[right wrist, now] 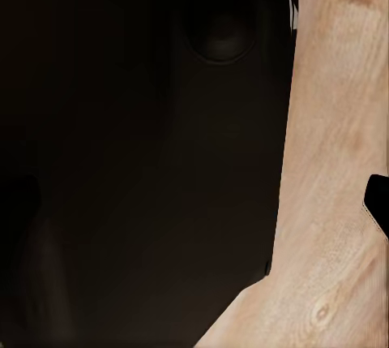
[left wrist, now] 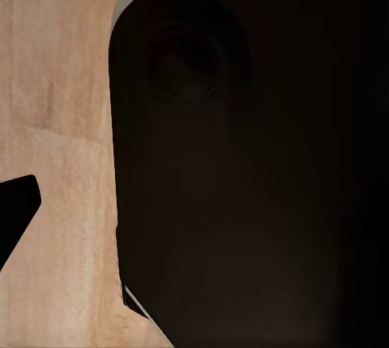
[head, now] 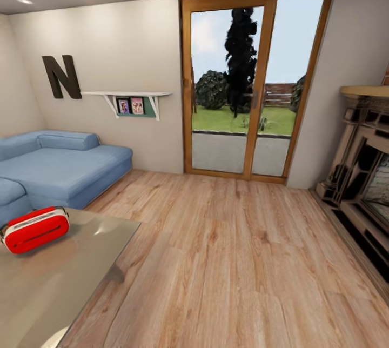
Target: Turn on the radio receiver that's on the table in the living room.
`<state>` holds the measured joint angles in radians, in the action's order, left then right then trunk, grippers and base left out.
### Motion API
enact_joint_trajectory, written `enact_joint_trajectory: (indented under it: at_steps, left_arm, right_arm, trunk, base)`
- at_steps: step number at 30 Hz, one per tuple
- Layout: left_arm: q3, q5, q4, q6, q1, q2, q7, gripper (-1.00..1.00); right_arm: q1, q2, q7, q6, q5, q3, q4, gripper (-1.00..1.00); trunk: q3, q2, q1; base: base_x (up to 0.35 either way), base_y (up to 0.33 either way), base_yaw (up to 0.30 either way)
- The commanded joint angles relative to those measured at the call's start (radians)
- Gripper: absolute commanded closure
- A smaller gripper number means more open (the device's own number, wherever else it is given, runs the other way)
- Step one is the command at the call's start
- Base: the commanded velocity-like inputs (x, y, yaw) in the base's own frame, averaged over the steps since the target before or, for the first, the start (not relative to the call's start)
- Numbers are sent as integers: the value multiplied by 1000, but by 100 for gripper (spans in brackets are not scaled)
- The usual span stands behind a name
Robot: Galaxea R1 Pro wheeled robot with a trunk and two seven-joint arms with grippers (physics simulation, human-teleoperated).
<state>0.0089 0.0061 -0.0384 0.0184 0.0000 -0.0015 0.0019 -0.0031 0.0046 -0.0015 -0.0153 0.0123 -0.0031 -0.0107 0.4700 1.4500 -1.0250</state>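
radio receiver [head: 35, 229]: red, white band | table [head: 48, 288]: glossy grey | sofa [head: 59, 167]: blue | floor [head: 232, 261]: light wood planks | walls [head: 119, 45]: beige | door frame [head: 259, 83]: orange-brown wood | letter N [head: 62, 76]: dark brown

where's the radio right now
In the head view the red radio lies at the lower left, on the far end of the grey table, just in front of the blue sofa.
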Motion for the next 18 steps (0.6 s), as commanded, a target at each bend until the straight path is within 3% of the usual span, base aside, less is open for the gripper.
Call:
enact_joint_trajectory:
  at_steps: [1,4,10,18]
  left_arm:
    - [0,0,0,0,0,0,0,-100]
    - [0,0,0,0,0,0,0,-100]
    - [0,0,0,0,0,0,0,-100]
    - [12,0,0,0,0,0,0,-100]
  right_arm:
    - [0,0,0,0,0,0,0,-100]
    - [0,0,0,1,0,0,0,-100]
    - [0,0,0,1,0,0,0,-100]
    - [1,0,0,2,0,0,0,-100]
  trunk:
    - [0,0,0]
    - [0,0,0]
    - [0,0,0]
    - [0,0,0]
  base:
    - [0,0,272]
    - [0,0,255]
    - [39,0,35]
    - [271,0,3]
